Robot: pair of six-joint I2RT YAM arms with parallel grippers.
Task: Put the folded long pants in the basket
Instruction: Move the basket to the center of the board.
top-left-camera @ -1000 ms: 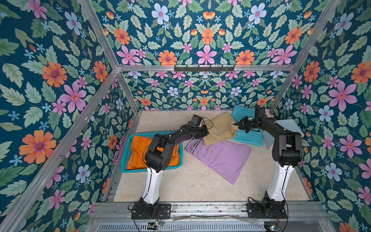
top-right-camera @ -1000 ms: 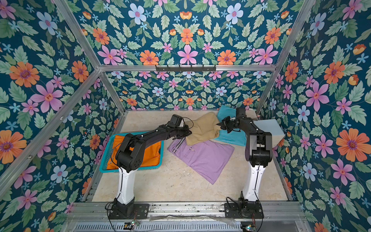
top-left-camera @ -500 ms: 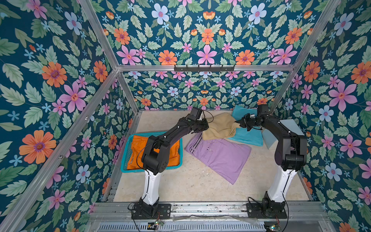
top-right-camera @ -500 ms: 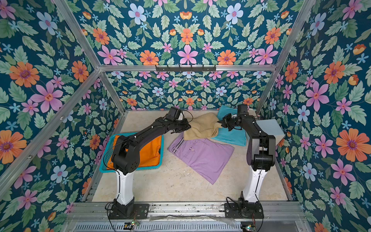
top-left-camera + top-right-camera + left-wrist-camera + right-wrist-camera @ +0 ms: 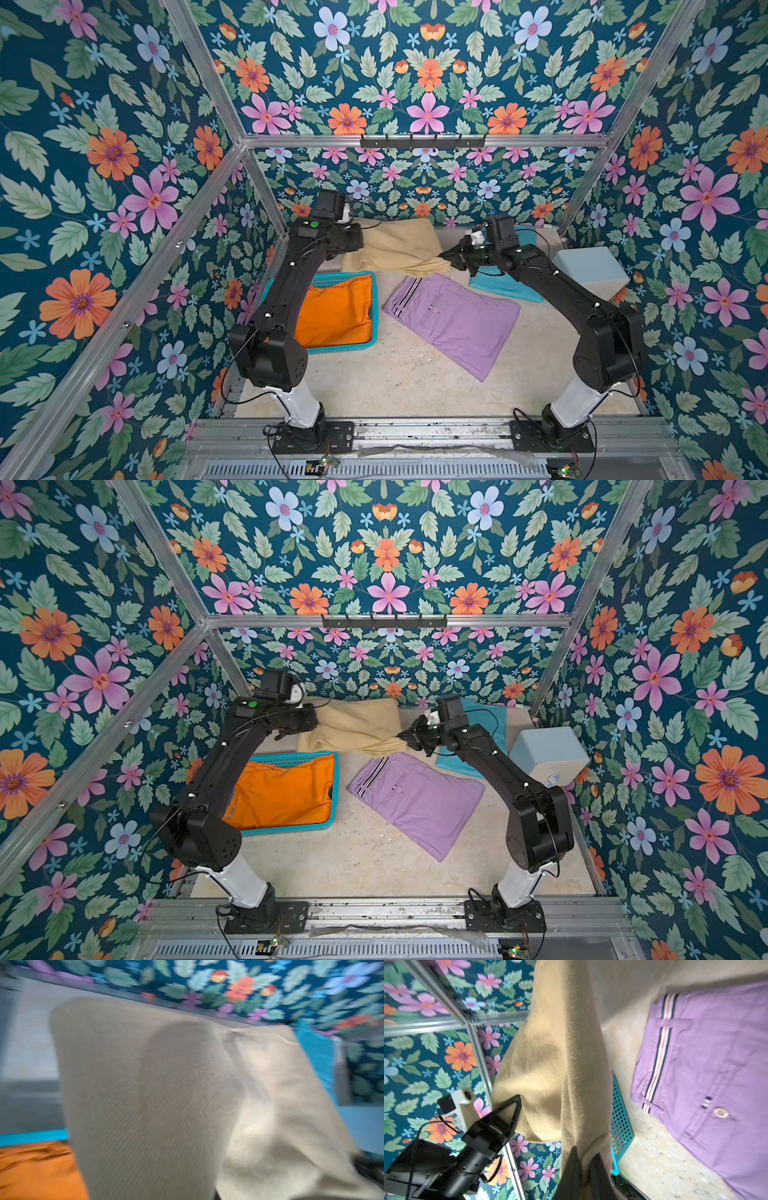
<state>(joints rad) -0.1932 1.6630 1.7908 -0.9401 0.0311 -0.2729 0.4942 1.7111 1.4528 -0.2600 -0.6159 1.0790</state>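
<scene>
In both top views: tan folded cloth trousers (image 5: 397, 247) held lifted behind teal perforated plastic basket (image 5: 336, 348), left end effector (image 5: 358, 245) and right end effector (image 5: 445, 254) each pinching one end. Inside basket: orange folded trousers (image 5: 336, 311). Beside it on bench (image 5: 395, 386): lilac trousers (image 5: 453, 320), turquoise trousers (image 5: 503, 286). Left wrist: blurred tan cloth. Right wrist: lilac pair's striped waistband (image 5: 664, 1043), button (image 5: 720, 1112).

Tan pants (image 5: 395, 245); orange pants (image 5: 336, 311); lilac pants (image 5: 457, 324); teal basket (image 5: 345, 347)

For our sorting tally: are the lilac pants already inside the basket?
No, the lilac pants lie flat on the table beside the basket.
</scene>
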